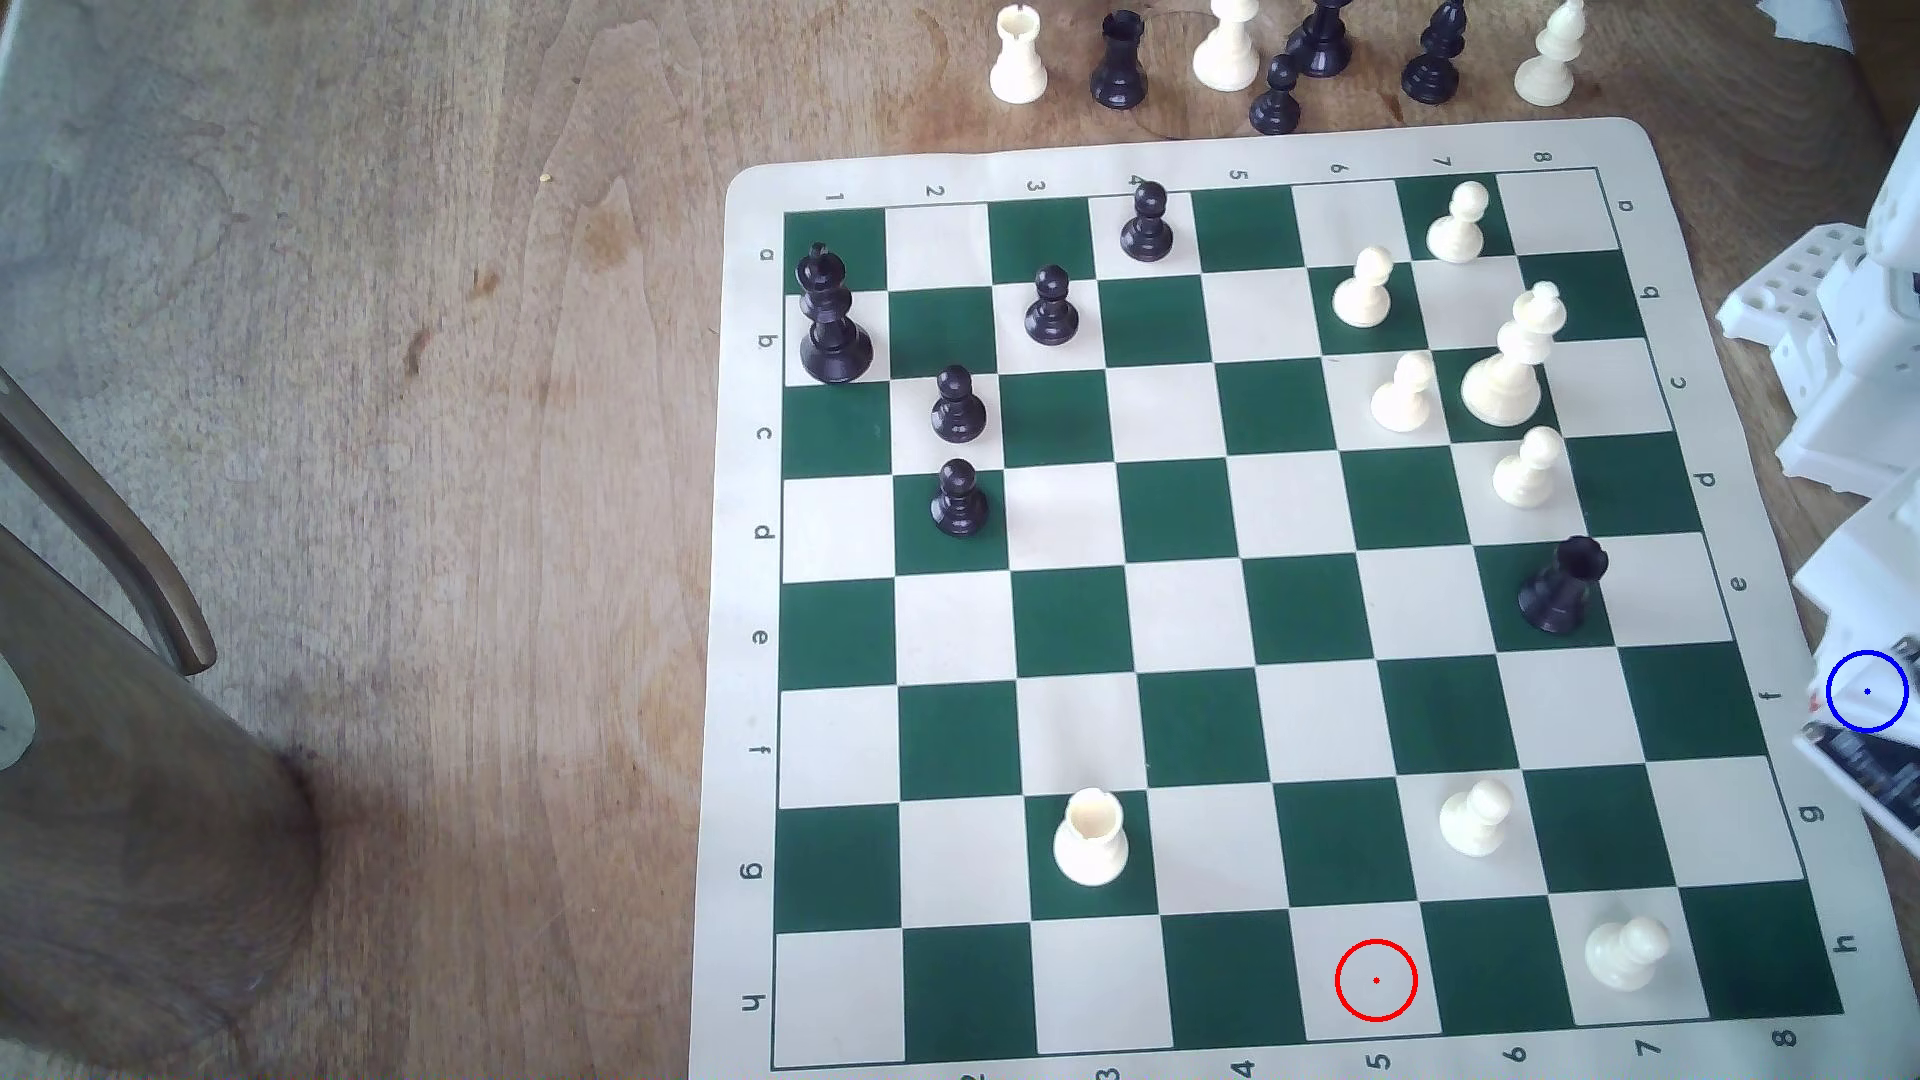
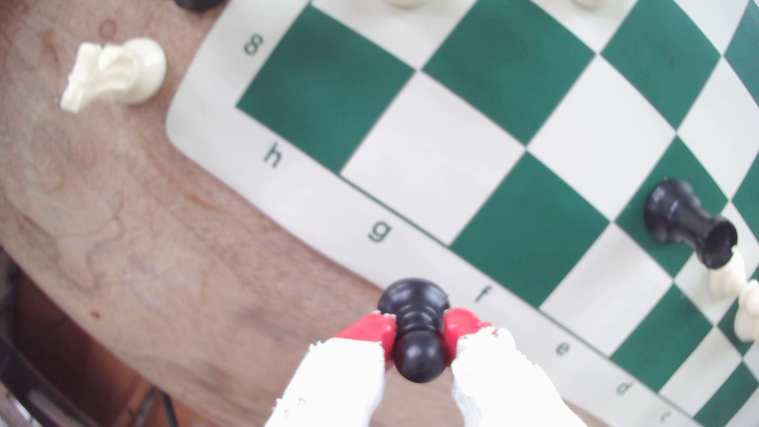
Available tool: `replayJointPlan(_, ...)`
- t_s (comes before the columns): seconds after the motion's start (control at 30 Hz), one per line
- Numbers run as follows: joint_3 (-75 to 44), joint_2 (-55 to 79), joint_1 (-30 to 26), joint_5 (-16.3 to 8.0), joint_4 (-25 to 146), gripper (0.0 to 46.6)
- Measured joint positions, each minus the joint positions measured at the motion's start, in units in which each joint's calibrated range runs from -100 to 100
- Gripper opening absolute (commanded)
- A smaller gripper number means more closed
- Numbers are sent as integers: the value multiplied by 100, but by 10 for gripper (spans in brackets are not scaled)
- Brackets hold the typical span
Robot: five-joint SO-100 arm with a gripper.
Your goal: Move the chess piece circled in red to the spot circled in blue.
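Over at the chessboard's (image 1: 1704, 312) three-o'clock edge, beside the letter f, the end effector (image 2: 419, 328) has its red-tipped fingers (image 2: 376, 328) pinching the black pawn (image 2: 414, 299) by the neck, just under the ball head. In the wrist view the pawn's base hangs about where the mat's pale margin meets the wooden tabletop (image 2: 123, 230). I can't tell whether it is touching down or held just above.

To my eye most of the job is done. The square marked by the red ring (image 1: 1376, 979), at the board's six o'clock, stands bare, and the pawn is off the playing squares. The blue ring (image 1: 1867, 691) sits just off the board at three o'clock. In the exterior view the arm's white body (image 1: 1860, 343) covers that patch, so I can't say how well the pawn lines up. What is left is to set it down upright inside the ring, let go and pull clear.

Counting on the board in the exterior view:
- **Black:** four pawns, one black king (image 1: 831, 322) and one black rook (image 1: 1564, 587).
- **White:** six pawns, one tall crowned piece (image 1: 1512, 358) and one white rook (image 1: 1091, 836).

Beyond the twelve-o'clock edge stand seven more pieces, three white and four black. With the held one, that makes six black pawns. A white knight (image 2: 115, 72) stands upright on the bare wood near the h8 corner.
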Motion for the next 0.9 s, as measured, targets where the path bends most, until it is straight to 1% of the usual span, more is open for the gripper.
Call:
replayJointPlan(0.2, 587, -411, -347, -132, -120, 2)
replayJointPlan(0.47, 985, -503, -649, -137, -271, 2)
replayJointPlan(0.9, 1347, -670, -649, -103, -446, 2)
